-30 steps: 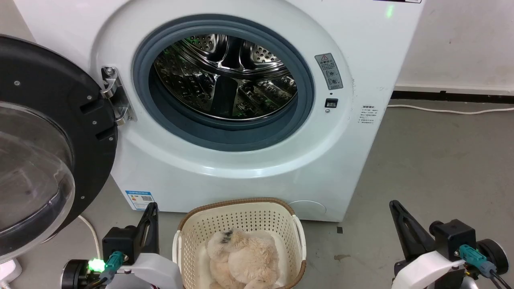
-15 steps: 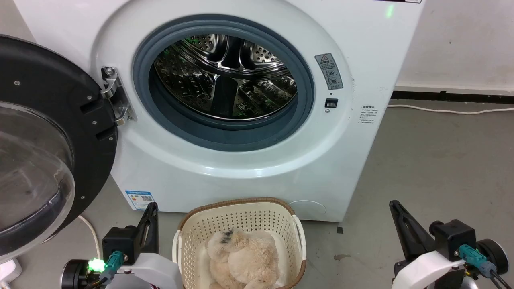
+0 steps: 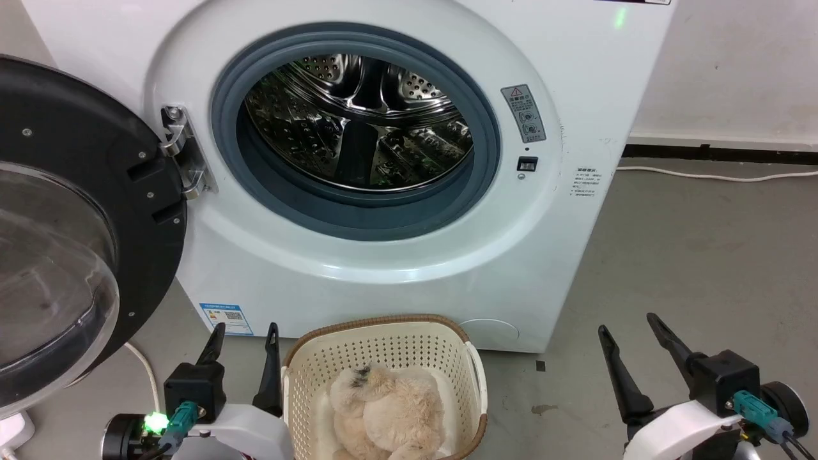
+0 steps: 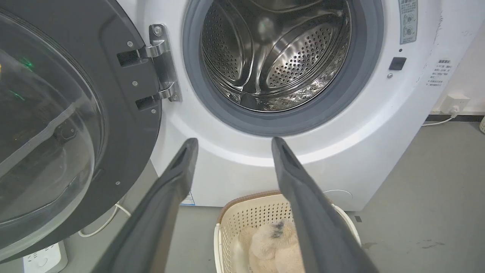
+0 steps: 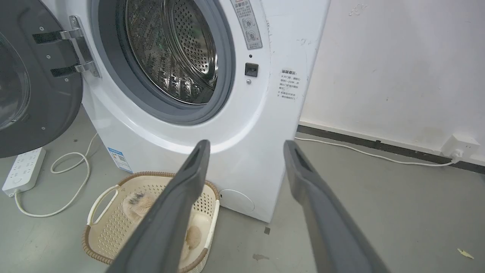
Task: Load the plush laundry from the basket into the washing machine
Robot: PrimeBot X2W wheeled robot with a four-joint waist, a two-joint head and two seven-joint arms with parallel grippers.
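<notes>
The cream plush laundry (image 3: 390, 409) lies in the basket (image 3: 377, 319) on the floor, right in front of the washing machine (image 3: 383, 281). The machine's door (image 3: 64, 223) is swung wide to the left, and its steel drum (image 3: 358, 121) holds nothing. My left gripper (image 3: 246, 329) hangs open just left of the basket, nothing between its fingers. My right gripper (image 3: 627, 322) is open too, well to the basket's right. In the left wrist view the left gripper (image 4: 233, 140) points at the machine's front, with the basket (image 4: 246, 216) and plush (image 4: 267, 246) below. The right wrist view has the right gripper (image 5: 246, 142), basket (image 5: 151, 174) and plush (image 5: 134, 199).
A white power strip (image 5: 22, 170) with a looped cable lies on the floor under the open door. Another white cable (image 5: 360, 151) runs along the wall to a socket (image 5: 458, 146). Bare grey floor (image 3: 703, 255) spreads to the right of the machine.
Both grippers have gone from shut to open, their fingers spreading apart. Basket, plush and machine have not moved.
</notes>
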